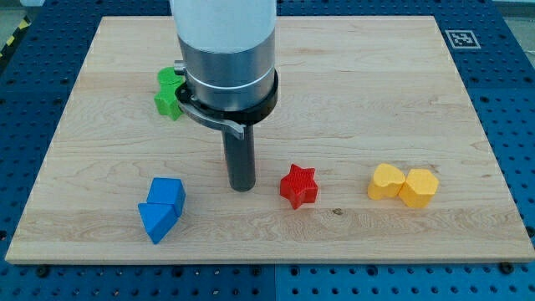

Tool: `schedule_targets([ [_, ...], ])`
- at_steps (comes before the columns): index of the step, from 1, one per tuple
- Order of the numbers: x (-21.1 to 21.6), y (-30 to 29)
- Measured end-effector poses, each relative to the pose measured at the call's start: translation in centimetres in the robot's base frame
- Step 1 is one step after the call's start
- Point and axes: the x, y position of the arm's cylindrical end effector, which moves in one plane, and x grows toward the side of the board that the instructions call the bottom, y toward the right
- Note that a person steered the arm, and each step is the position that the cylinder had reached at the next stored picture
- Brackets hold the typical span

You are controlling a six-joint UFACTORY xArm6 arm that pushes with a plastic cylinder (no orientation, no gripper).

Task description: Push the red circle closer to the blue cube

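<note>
My tip (242, 187) rests on the wooden board (376, 100) between the blue blocks and a red star (298, 185), closer to the star, which lies just to its right. A blue cube (167, 193) sits at the lower left with a blue triangular block (156, 221) touching it below. No red circle shows in the view; the arm's wide body may hide part of the board behind it.
A green star-like block (170, 92) lies at the upper left, partly hidden by the arm's body (226, 50). Two yellow blocks (404, 185) sit side by side, touching, at the lower right. The board's edges border a blue perforated table.
</note>
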Motion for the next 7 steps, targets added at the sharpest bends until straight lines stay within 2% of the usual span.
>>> schedule_targets([
  [4, -7.5, 5.5],
  [5, -8.3, 4.4],
  [7, -7.0, 1.6],
])
